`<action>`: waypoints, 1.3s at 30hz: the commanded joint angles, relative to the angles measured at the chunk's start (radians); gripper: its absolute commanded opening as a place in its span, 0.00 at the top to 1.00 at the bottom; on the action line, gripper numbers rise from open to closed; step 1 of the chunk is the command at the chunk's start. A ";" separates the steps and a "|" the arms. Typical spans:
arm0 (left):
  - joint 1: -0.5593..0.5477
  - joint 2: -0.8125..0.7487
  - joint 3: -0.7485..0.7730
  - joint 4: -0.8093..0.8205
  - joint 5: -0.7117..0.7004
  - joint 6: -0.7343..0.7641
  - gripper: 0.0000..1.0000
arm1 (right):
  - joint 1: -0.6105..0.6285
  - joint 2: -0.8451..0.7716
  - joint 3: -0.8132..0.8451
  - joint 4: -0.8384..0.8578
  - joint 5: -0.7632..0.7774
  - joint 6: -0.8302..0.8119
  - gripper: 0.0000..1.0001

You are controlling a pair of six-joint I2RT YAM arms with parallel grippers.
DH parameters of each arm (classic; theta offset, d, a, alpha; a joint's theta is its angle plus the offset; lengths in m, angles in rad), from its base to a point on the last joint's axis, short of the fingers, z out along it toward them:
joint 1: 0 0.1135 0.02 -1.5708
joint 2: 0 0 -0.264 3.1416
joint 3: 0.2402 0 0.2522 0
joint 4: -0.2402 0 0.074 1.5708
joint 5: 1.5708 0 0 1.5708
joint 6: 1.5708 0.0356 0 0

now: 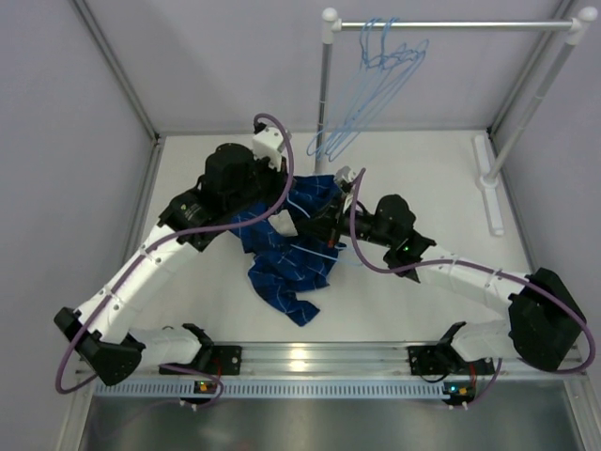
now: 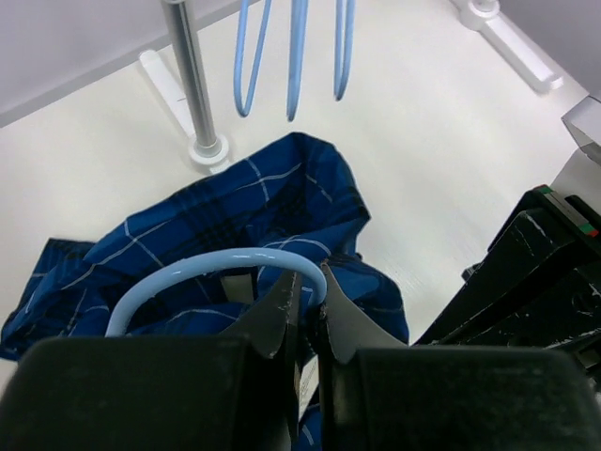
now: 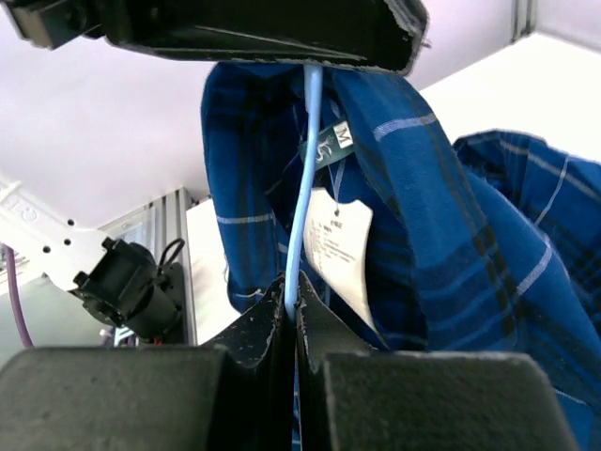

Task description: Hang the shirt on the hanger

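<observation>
The dark blue plaid shirt [image 1: 286,258] lies bunched mid-table, partly lifted between both arms. In the left wrist view my left gripper [image 2: 308,299] is shut on the curved end of the pale-blue hanger [image 2: 216,263], with shirt [image 2: 272,197] fabric just beyond it. In the right wrist view my right gripper [image 3: 293,299] is shut on a straight run of the hanger [image 3: 305,169] wire. That wire rises past the shirt's [image 3: 451,235] white neck label [image 3: 338,244] to the left gripper's body above. Much of the hanger is outside the cloth.
A clothes rack stands at the back right: white rail [image 1: 451,26], grey post [image 1: 326,85] and foot [image 1: 490,183]. Several spare pale-blue hangers [image 1: 376,75] hang from it, close behind the shirt. Walls and frame posts bound the white table [image 1: 423,169].
</observation>
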 commanded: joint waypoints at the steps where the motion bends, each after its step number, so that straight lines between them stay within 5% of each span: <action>1: -0.008 -0.038 -0.048 0.143 -0.056 -0.032 1.00 | 0.020 0.018 0.080 0.145 -0.039 0.036 1.00; 5: -0.008 -0.061 -0.048 0.134 -0.089 -0.005 1.00 | 0.014 -0.025 0.146 -0.089 0.050 -0.030 0.81; 9: -0.008 -0.068 -0.036 0.112 -0.116 0.007 1.00 | 0.000 -0.202 0.192 -0.346 0.250 -0.104 0.31; 12: -0.008 -0.056 -0.012 0.088 -0.112 0.019 1.00 | -0.027 -0.336 0.203 -0.461 0.363 -0.176 0.20; 17: -0.008 -0.044 0.036 0.042 -0.150 0.024 1.00 | -0.141 -0.481 0.125 -0.590 0.595 -0.169 0.23; 22: -0.006 0.001 0.122 -0.018 -0.211 0.005 1.00 | -0.176 -0.658 -0.166 -0.503 0.438 -0.081 0.23; 28: -0.006 0.071 0.179 -0.055 -0.291 -0.036 1.00 | -0.173 -0.806 -0.392 -0.417 0.428 0.040 0.21; 32: -0.006 0.108 0.199 -0.055 -0.296 -0.048 1.00 | -0.137 -0.768 -0.446 -0.285 0.400 0.106 0.23; 39: -0.006 0.117 0.219 -0.055 -0.320 -0.056 1.00 | -0.026 -0.467 -0.428 0.045 0.493 0.276 0.26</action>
